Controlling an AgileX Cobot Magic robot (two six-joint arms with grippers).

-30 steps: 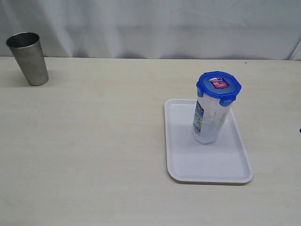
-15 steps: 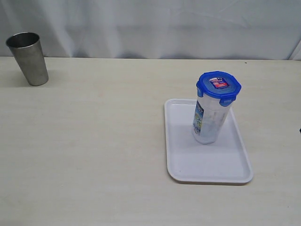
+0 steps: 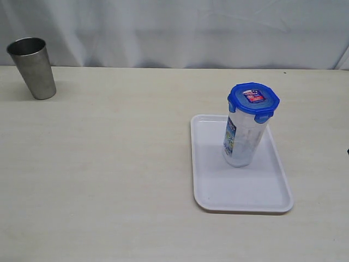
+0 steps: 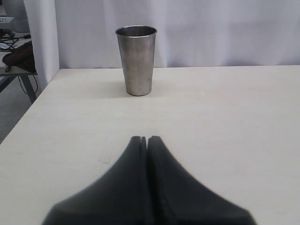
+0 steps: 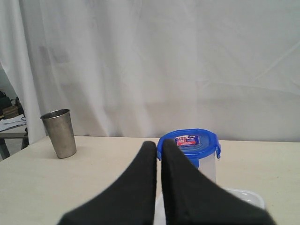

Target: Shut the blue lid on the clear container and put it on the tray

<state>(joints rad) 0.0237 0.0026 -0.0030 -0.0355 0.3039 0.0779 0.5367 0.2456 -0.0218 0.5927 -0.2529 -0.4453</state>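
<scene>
Two pincers (image 4: 144, 138) (image 5: 158, 144), one container (image 3: 243, 143), seemingly latched, one tray (image 3: 240, 192)

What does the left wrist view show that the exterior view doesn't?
Left wrist only: the left gripper, shut and empty, over the table. Exterior only: the clear container standing upright on the tray, with the blue lid on top. Both: the steel cup, the table and the white curtain behind.

Steel cup (image 3: 32, 67) upright, far left corner of table (image 3: 109, 164); white curtain (image 3: 191, 27) behind.
</scene>
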